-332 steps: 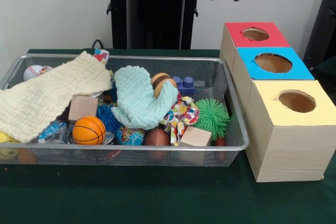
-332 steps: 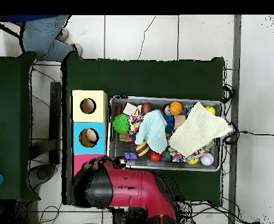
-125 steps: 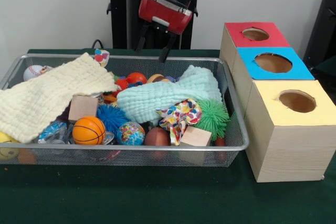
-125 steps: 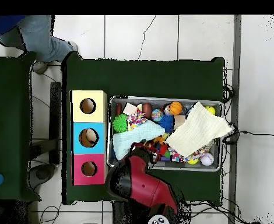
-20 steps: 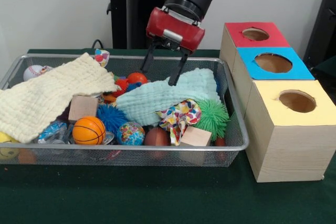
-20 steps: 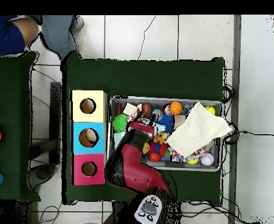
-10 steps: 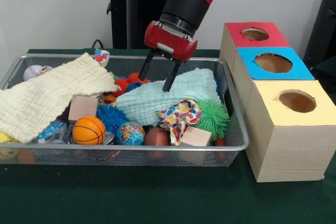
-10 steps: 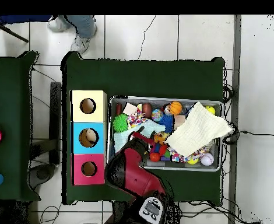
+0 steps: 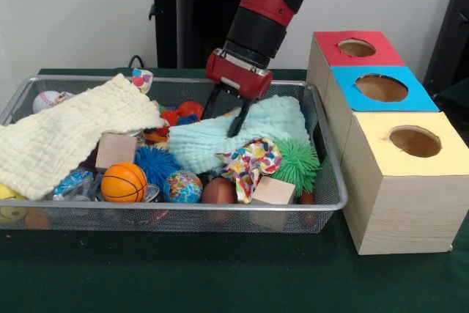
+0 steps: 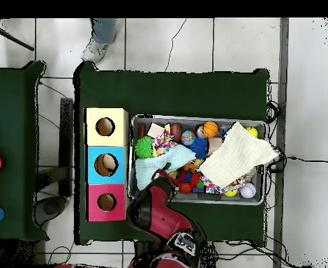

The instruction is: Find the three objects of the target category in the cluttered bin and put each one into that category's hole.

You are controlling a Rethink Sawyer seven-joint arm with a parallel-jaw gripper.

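Reaching for the mint cloth (image 9: 242, 133) in the wire bin (image 9: 322, 174), claw (image 9: 222, 117) open on it.

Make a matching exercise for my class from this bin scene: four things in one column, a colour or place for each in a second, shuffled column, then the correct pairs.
Things
1. basketball
2. spiky ball
3. box nearest the camera
4. gripper

Descriptions
A. yellow top with a round hole
B. green, at the bin's right end
C. down on the pale blue cloth
D. orange, near the bin's front wall

Pairs: 1-D, 2-B, 3-A, 4-C
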